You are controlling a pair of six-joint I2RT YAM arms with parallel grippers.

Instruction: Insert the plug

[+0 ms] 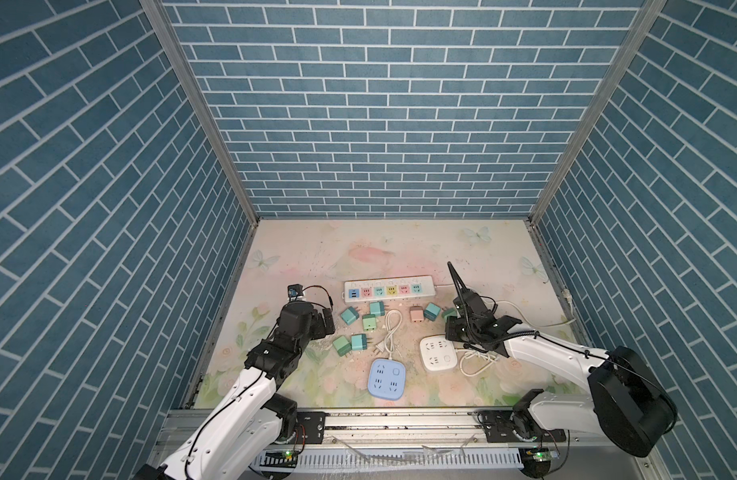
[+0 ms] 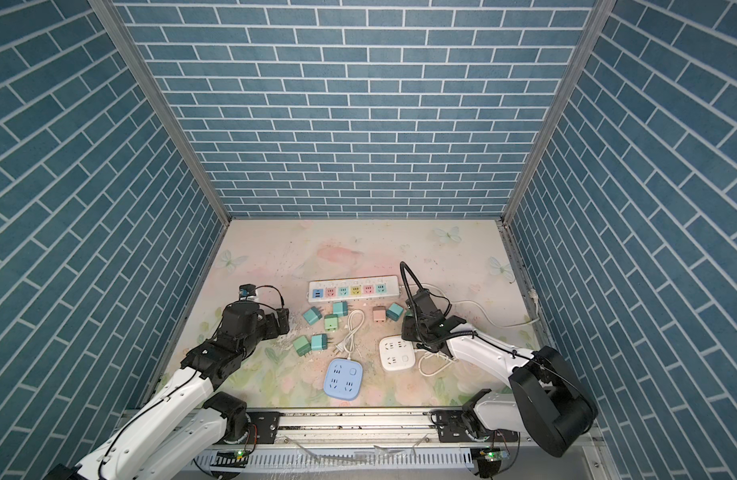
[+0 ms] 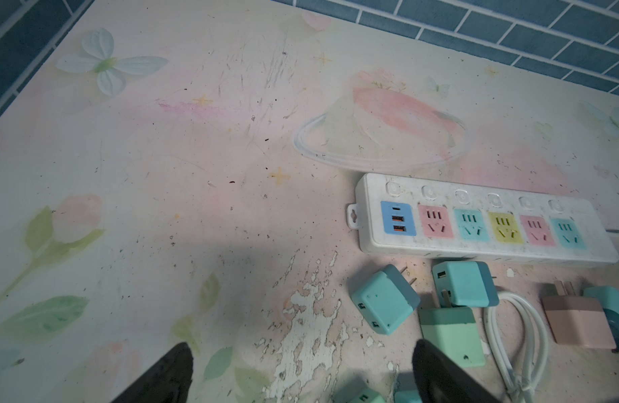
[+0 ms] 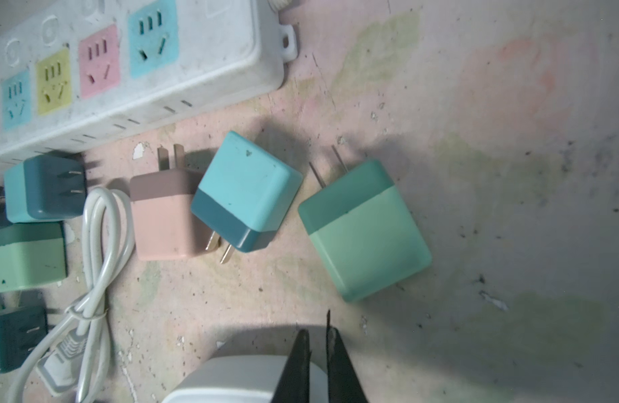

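Right wrist view shows the right gripper (image 4: pixel 317 336) with its two fingers (image 4: pixel 339 370) pinched almost together and nothing between them, poised over the edge of a white square socket block (image 4: pixel 238 380); whether they touch it I cannot tell. Just ahead of the fingertips, apart from them, a mint-green plug (image 4: pixel 364 230) lies flat on the mat (image 4: pixel 510 174). Its long axis runs away from the fingers, with the prongs at the far end, aimed roughly past the end of the power strip (image 4: pixel 161 87). A teal plug (image 4: pixel 245 192) lies just beside it, touching a pink plug (image 4: pixel 161 216).

In a top view this cluster sits below the right end of the strip, in the lower middle of the frame, slightly right, under the wrist of the right arm (image 1: pixel 545 349). The left gripper (image 3: pixel 301 377) is spread wide and empty at the left of the mat, well apart from the mint one.

By this layout the right arm is the nearer. Its fingers would have to part before they could straddle the plug's flat sides.
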